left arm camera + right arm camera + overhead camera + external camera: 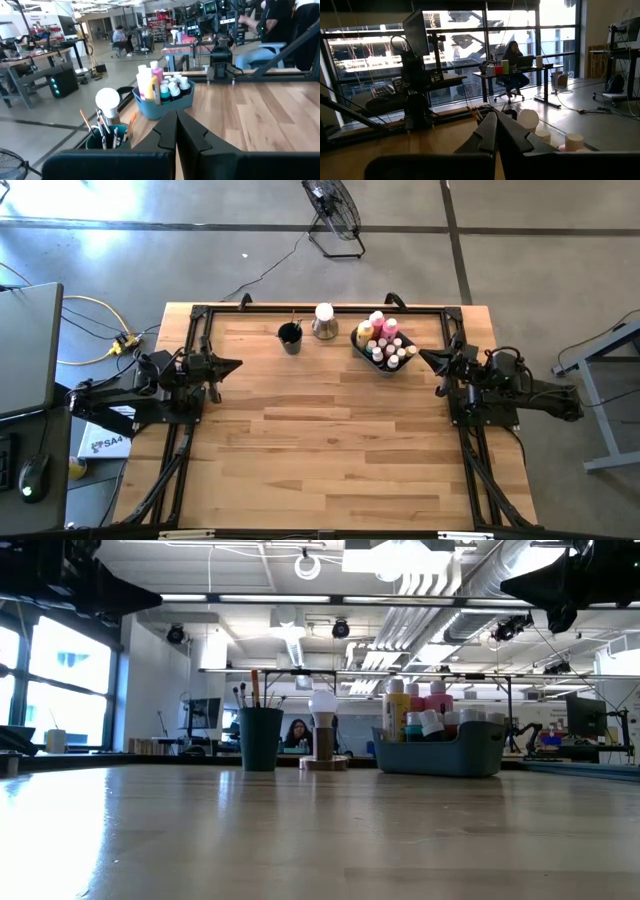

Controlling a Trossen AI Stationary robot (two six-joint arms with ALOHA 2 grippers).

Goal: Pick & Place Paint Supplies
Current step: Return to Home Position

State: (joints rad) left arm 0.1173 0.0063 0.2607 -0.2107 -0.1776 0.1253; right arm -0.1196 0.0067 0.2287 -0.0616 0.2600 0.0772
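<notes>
All bottles [385, 338] in bin [455, 755], brushes [252, 690] in cup [260, 745]; left gripper [236, 364], right gripper [424, 356] closed, empty; task looks done.

Grey concrete floor [560, 260], fan [335, 210] stood on it. Big windows [455, 60] ran along one wall, person [512, 55] sat at a desk [520, 71] there. Ducts [450, 580] and ring lamp [307, 565] hung overhead.
</notes>
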